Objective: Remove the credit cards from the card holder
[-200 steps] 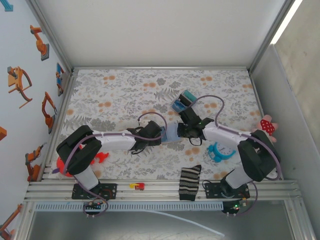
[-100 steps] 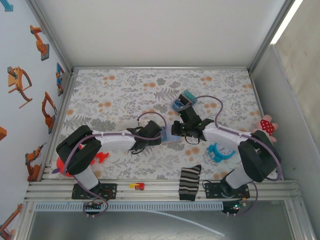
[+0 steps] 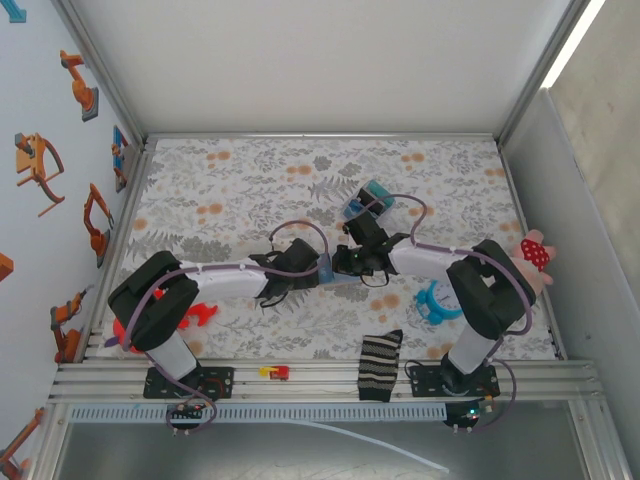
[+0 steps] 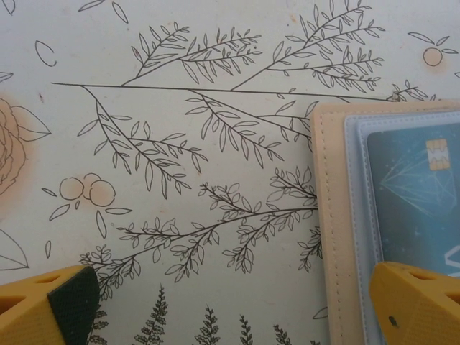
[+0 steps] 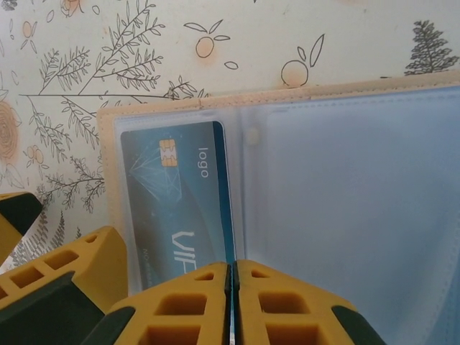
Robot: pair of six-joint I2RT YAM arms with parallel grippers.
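Mid-table: holder [image 3: 328,272] lies flat and unfolded, a blue sliver from above. Right wrist cam resolves card [image 5: 176,201], chip end away, holder's long axis crosswise. State: left gripper [image 4: 230,305] spread wide, right gripper [image 5: 231,295] pinched closed.

- Both arms reach in to mid-table. The left gripper [image 3: 314,268] and right gripper [image 3: 345,263] meet almost tip to tip at the card holder [image 3: 328,270].
- Holder lies on the floral tablecloth [image 3: 230,190], mostly covered; a light blue patch shows between the grippers.
- Jaw state too small to tell.
- Blue, teal and black block [image 3: 365,203] just beyond the right gripper.
- Teal ring [image 3: 437,303] beside the right arm.
- Striped sock [image 3: 380,365] at the near edge, with a small red and yellow piece [image 3: 273,372] on the rail.
- Red plastic piece [image 3: 197,315] by the left arm.
- Pink spotted toy [image 3: 537,252] at the right edge.
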